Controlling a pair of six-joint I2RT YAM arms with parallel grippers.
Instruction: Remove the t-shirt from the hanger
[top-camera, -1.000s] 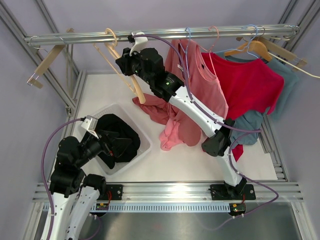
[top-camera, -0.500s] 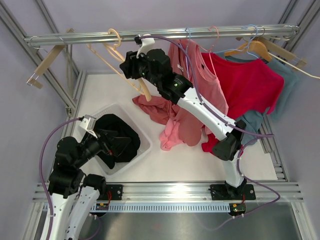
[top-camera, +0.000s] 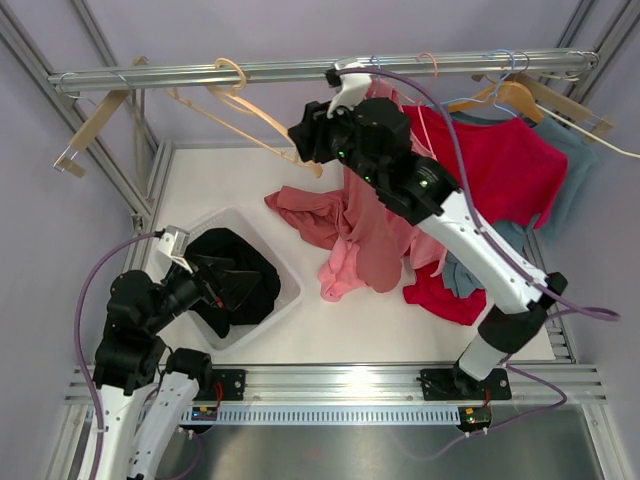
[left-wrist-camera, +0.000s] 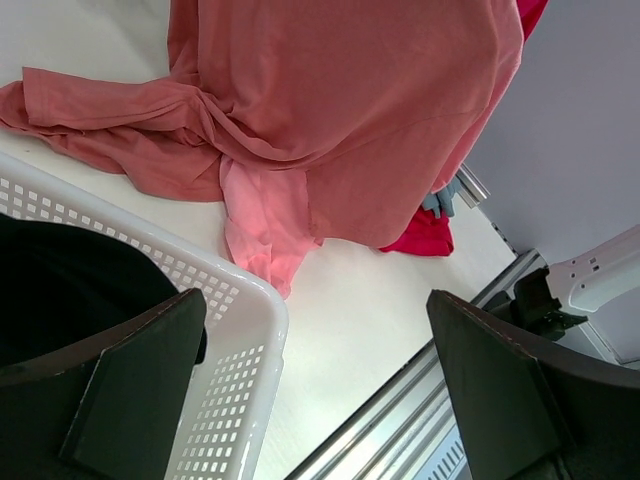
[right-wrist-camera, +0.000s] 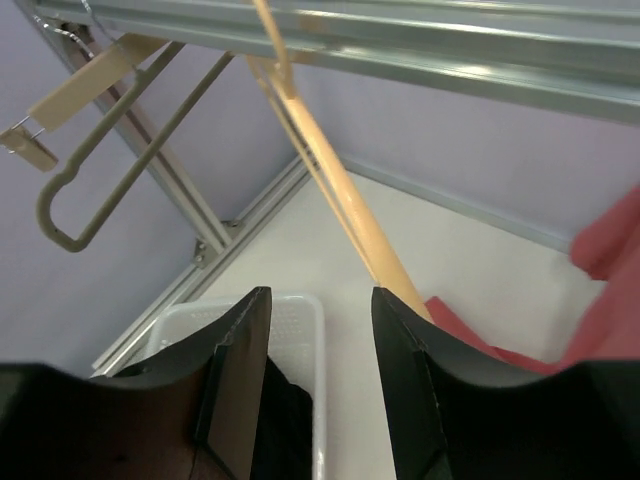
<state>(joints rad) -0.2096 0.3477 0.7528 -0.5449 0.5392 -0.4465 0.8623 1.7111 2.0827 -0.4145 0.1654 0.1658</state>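
Observation:
A salmon-pink t-shirt (top-camera: 385, 215) hangs from a thin wire hanger (top-camera: 377, 68) on the rail, and its lower part lies bunched on the table; it also shows in the left wrist view (left-wrist-camera: 340, 110). My right gripper (top-camera: 300, 140) is open and empty, high up just left of the shirt. An empty wooden hanger (top-camera: 262, 112) is beside it and runs past the right finger in the right wrist view (right-wrist-camera: 345, 200). My left gripper (top-camera: 215, 285) is open and empty above the white basket (top-camera: 290, 285); its fingers (left-wrist-camera: 130, 390) frame the basket rim.
The basket (left-wrist-camera: 235, 330) holds a black garment (top-camera: 235, 270). A red t-shirt (top-camera: 500, 165) on a light-blue hanger (top-camera: 505, 95) and a blue-grey shirt (top-camera: 580, 170) hang at right. Another wooden hanger (top-camera: 95, 120) hangs at left. The metal rail (top-camera: 320, 68) spans the back.
My right arm has swung to the right along the rail, from the empty wooden hanger to the pink shirt. The wooden hanger has swung up. The left arm has hardly moved.

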